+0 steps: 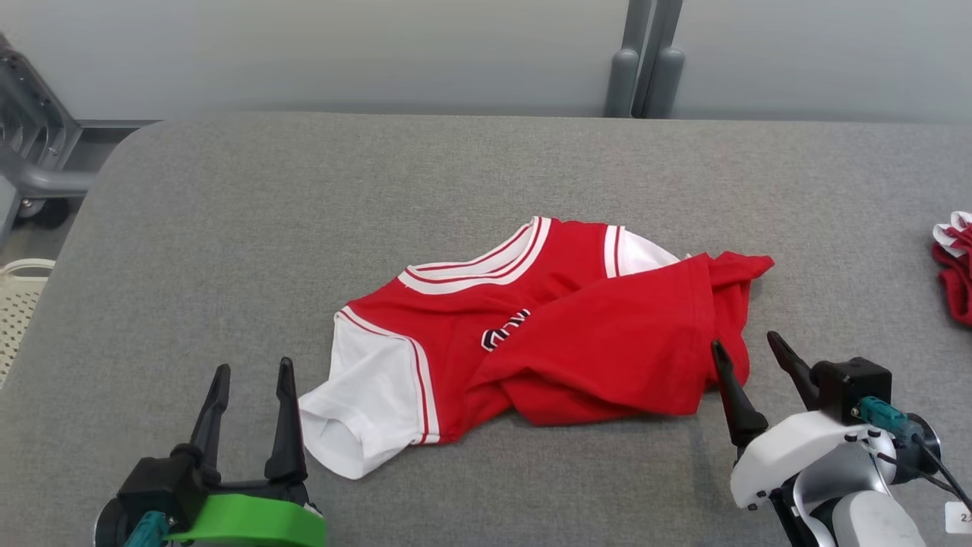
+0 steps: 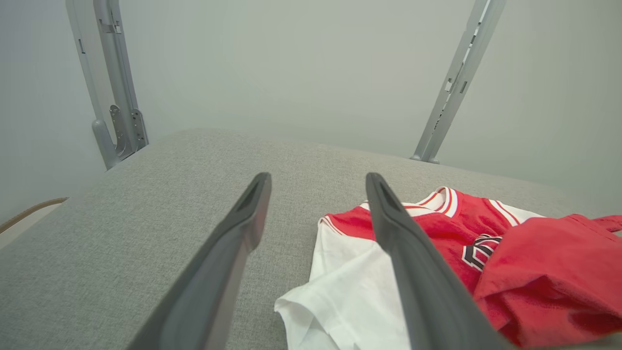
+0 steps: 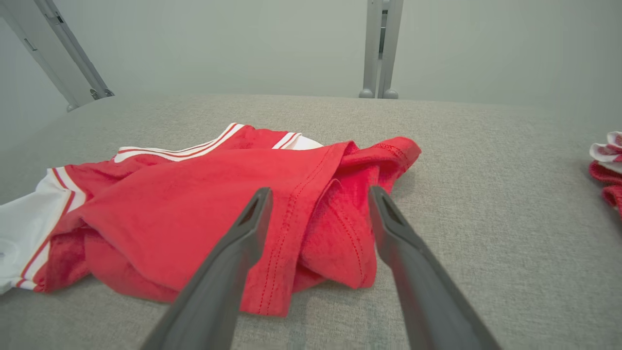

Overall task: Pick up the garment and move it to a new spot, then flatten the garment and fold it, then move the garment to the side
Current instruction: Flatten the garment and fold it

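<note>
Garment (image 1: 547,334), a red jersey, lies crumpled mid-worktop (image 1: 304,228), nearer the front edge. Left gripper (image 1: 254,366) stands at the front edge just beside the white sleeve (image 1: 364,410), fingers pointing at the far edge, spread wide, empty. Right gripper (image 1: 744,339) leans left at the red hem, also wide apart and empty.
</note>
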